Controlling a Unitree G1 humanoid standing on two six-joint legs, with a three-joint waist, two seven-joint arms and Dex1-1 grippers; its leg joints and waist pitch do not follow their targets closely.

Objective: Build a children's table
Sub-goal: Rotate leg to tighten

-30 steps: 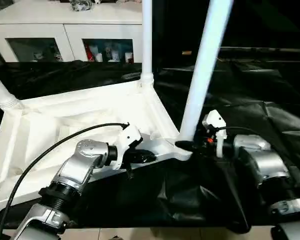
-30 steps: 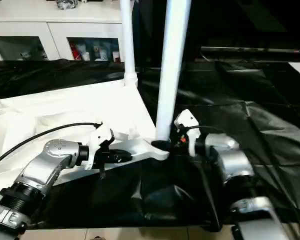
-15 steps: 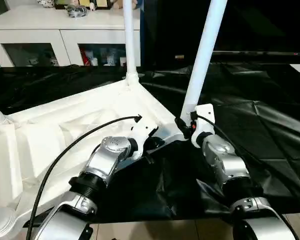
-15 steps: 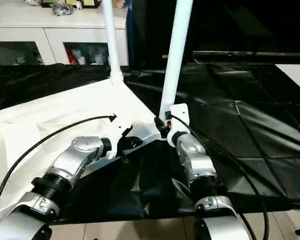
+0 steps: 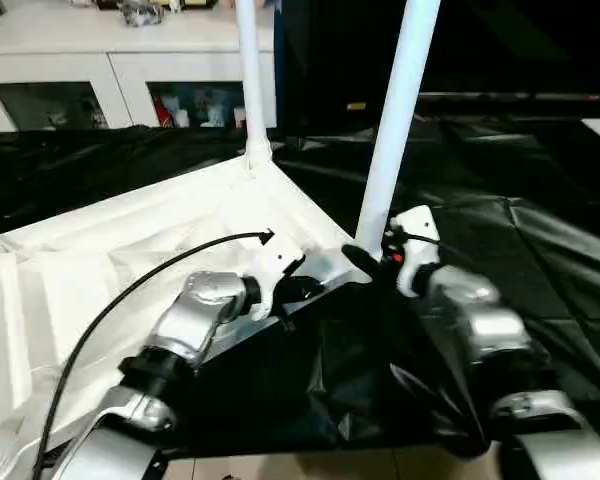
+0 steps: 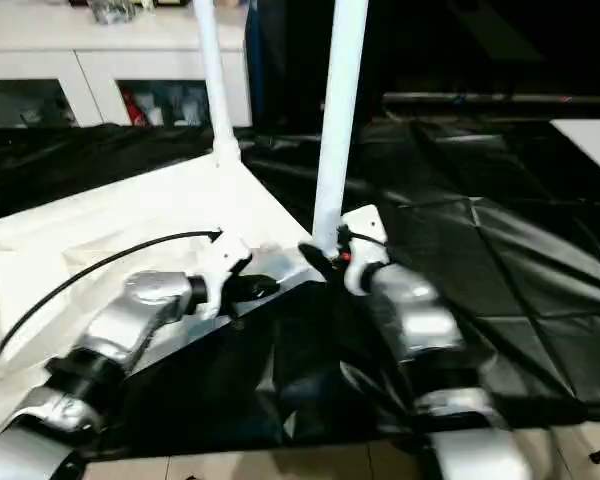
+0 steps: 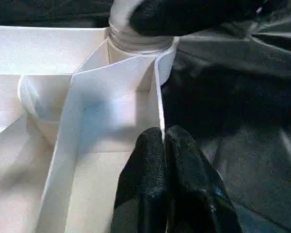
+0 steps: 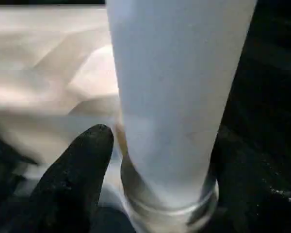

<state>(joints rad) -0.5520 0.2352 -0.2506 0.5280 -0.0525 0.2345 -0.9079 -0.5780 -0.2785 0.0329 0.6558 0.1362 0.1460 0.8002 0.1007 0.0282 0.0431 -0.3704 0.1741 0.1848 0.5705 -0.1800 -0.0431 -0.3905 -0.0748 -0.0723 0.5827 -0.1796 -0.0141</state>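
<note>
The children's table (image 5: 130,270) lies upside down, its ribbed white underside facing up. A far leg (image 5: 248,80) and a near leg (image 5: 392,130) stand upright in its corner sockets. My left gripper (image 5: 305,290) is shut on the thin rim wall close to the near corner, and its fingers (image 7: 150,179) pinch that wall. My right gripper (image 5: 363,262) sits at the base of the near leg (image 8: 174,97). One black finger (image 8: 77,179) stands beside the tube with a thin gap, so the jaws are open around it.
A black sheet (image 5: 500,200) covers the work area under and to the right of the table. A white cabinet (image 5: 130,60) with glass-fronted compartments stands at the back left. Pale floor (image 5: 280,465) runs along the front edge.
The camera has shifted. Both grippers stay at the same table corner. My right forearm has swung a little outward, and the left grip on the rim is unchanged.
</note>
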